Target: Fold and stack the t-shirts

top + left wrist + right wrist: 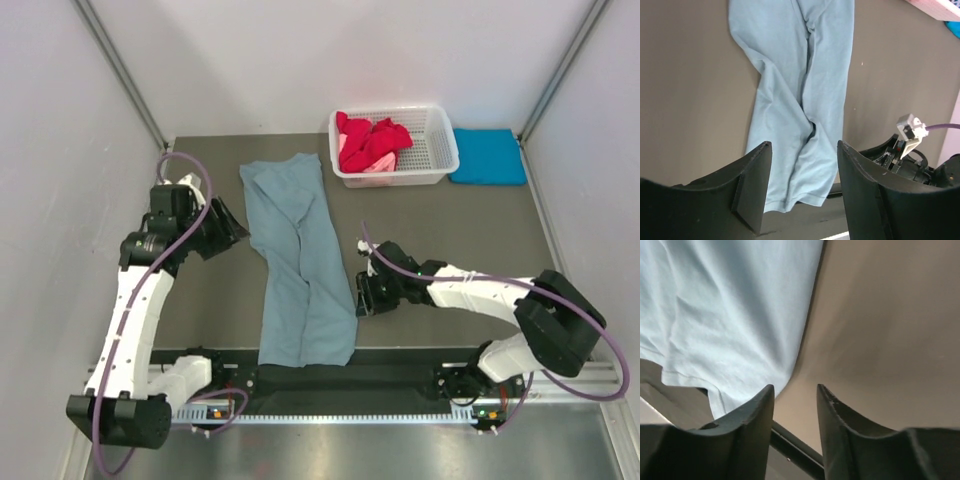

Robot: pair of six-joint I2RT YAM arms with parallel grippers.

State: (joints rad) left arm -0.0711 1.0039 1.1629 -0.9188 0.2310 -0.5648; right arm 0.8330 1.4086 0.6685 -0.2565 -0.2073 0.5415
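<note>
One t-shirt (300,270) beside right hand (359,298)

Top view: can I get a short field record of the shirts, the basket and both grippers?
grey-blue shirt: lying as a long strip down the middle of the table
basket: far right, holds a red shirt and a pink shirt
turquoise shirt: folded, just right of the basket
left gripper: open, empty, left of the grey-blue shirt
right gripper: open, empty, at that shirt's right edge
</note>
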